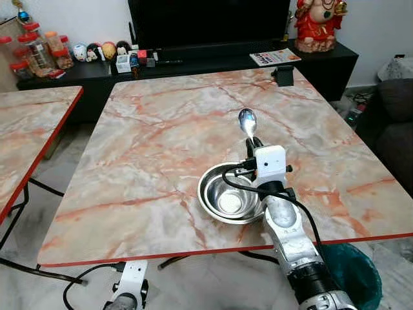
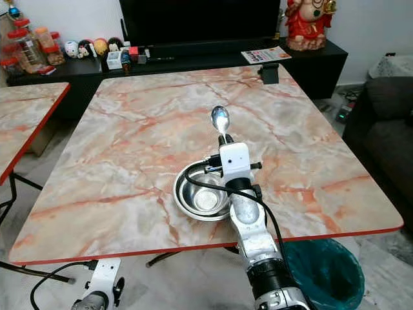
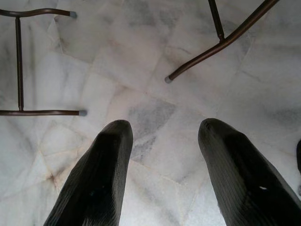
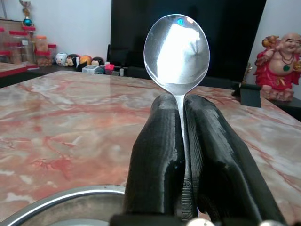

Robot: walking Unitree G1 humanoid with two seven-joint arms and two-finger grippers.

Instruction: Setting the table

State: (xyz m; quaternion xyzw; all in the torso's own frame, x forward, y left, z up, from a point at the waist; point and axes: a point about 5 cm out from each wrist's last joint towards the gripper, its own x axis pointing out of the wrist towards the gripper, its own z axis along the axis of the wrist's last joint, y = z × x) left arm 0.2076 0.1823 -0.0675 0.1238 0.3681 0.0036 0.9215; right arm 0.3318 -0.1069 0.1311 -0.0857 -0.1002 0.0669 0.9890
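A steel bowl (image 1: 226,197) sits near the front edge of the marble table (image 1: 161,142). My right gripper (image 1: 253,143) hovers over the bowl's far right rim, shut on a metal spoon (image 1: 248,122) whose bowl end points away from me. In the right wrist view the spoon (image 4: 177,52) stands between the two black fingers (image 4: 157,155), with the steel bowl's rim (image 4: 61,200) below. My left gripper (image 3: 164,136) hangs below the table's front edge, open, over the marble floor.
A second marble table (image 1: 29,129) stands to the left. A black TV cabinet (image 1: 193,61) with jars, figurines and a red statue (image 1: 317,24) runs behind. A small black stand (image 1: 283,75) sits at the table's far edge. A green bin (image 1: 352,274) and a sofa (image 1: 395,129) are at right.
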